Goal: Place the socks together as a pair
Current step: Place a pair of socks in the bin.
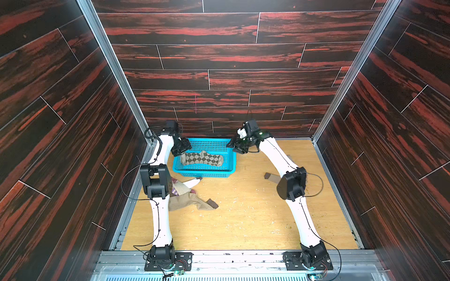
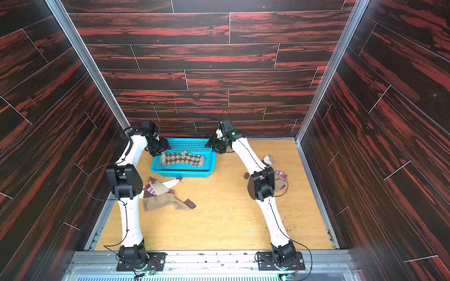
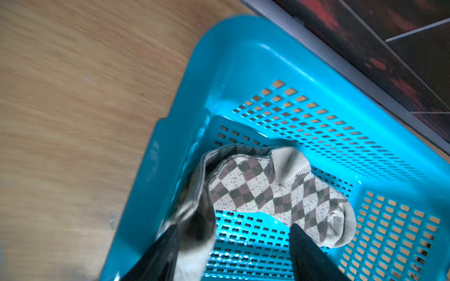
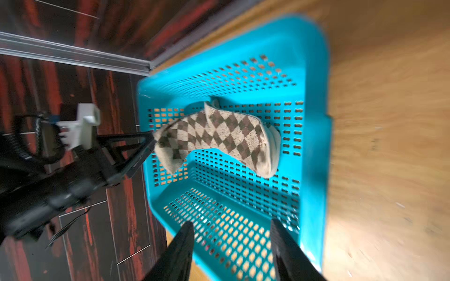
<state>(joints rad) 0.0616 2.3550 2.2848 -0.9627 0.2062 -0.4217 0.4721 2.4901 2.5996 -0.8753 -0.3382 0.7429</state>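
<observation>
The argyle socks (image 1: 202,158) lie in the blue basket (image 1: 207,173) at the far side. Both sets of jaws stand apart. The right gripper (image 4: 231,221) is empty, but a cuff drapes against a finger of the left gripper (image 3: 233,228), so pulling away could drag that sock out.

argyle socks (image 1: 203,158) inside blue basket (image 1: 204,172) | tan sock (image 1: 187,203) on table (image 1: 243,219), before basket
</observation>
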